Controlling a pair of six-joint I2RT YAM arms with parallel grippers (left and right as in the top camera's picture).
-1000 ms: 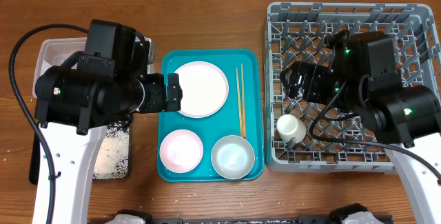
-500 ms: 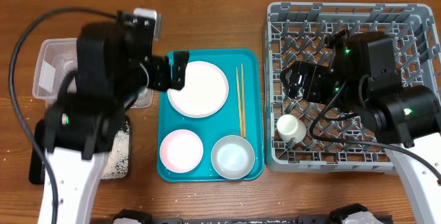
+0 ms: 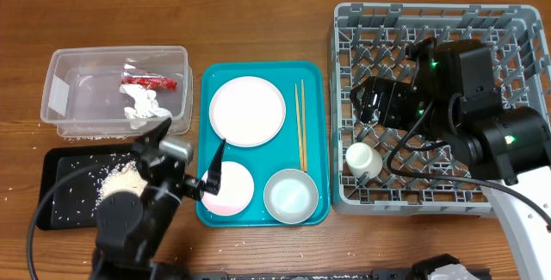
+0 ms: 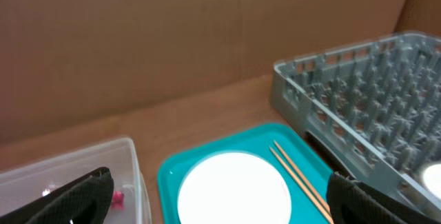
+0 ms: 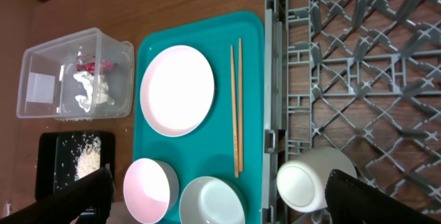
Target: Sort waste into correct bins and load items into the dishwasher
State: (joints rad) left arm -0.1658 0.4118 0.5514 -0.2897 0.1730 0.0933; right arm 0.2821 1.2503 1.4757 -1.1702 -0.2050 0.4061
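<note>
The clear tub (image 3: 60, 65) at the back left holds the red wrapper (image 3: 151, 81) and the white tissue (image 3: 140, 104). The black tray (image 3: 60, 207) holds rice (image 3: 116, 183). On the teal tray (image 3: 207, 82) lie a white plate (image 3: 247, 111), two chopsticks (image 3: 300, 125), a pink bowl (image 3: 231, 189) and a white bowl (image 3: 290, 195). The grey dish rack (image 3: 430, 17) holds a white cup (image 3: 364, 160). My left gripper (image 3: 185, 153) is open and empty, raised between the black and teal trays. My right gripper (image 3: 370, 108) is open and empty over the rack, above the cup (image 5: 310, 182).
The left wrist view shows the plate (image 4: 234, 189), chopsticks (image 4: 300, 182), tub wall (image 4: 134, 176) and rack (image 4: 365, 107) ahead, with a brown board wall behind. Rice grains are scattered on the wood around the black tray. The right arm covers much of the rack's middle.
My left arm has swung back from above the tub and plate to the table's front left, uncovering the tub and the black tray. The right arm has not moved.
</note>
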